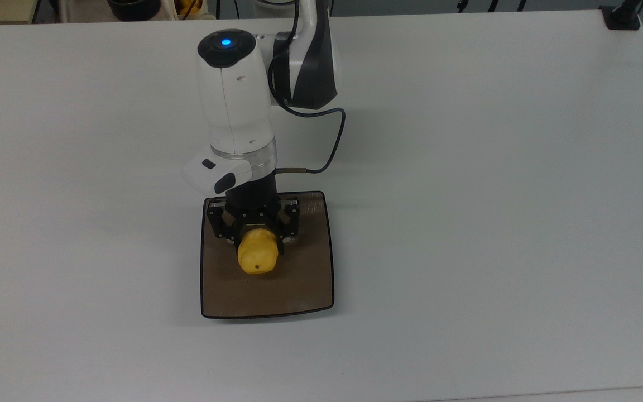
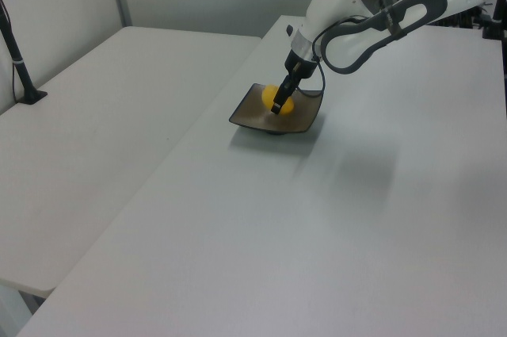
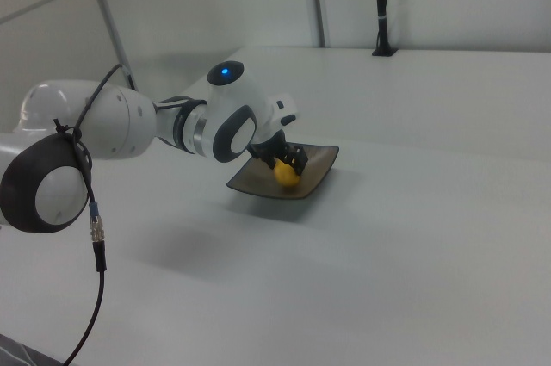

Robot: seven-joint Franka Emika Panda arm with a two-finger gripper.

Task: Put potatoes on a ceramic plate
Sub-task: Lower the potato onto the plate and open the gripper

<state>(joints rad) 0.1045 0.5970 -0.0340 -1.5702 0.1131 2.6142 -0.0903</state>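
The gripper (image 1: 258, 241) is opening around the potato (image 1: 257, 256), its two black fingers on either side of the potato's upper end in the top view, so the yellow body pokes out below them toward the top view's bottom edge. A tiny dark spot sits near the potato's lower end. In the left view the gripper (image 2: 277, 104) reaches down into the plate (image 2: 305, 121) with the potato (image 2: 273, 97) between its fingers; in the right view the potato (image 3: 285, 174) sits low in the plate's hollow (whether it actually touches the surface cannot be told).

The plate (image 1: 310, 279) is square, brown, with rounded corners and a thin black rim. The potato is over its middle, a little toward the top view's left. In the right view the plate (image 3: 315, 178) shows as a shallow dish with raised edges.

Above the gripper the white arm (image 1: 235, 106) stands nearly upright, a blue light on its top joint, and a black cable (image 1: 334, 145) loops from its side. The plate rests on a plain white table (image 1: 494, 195).
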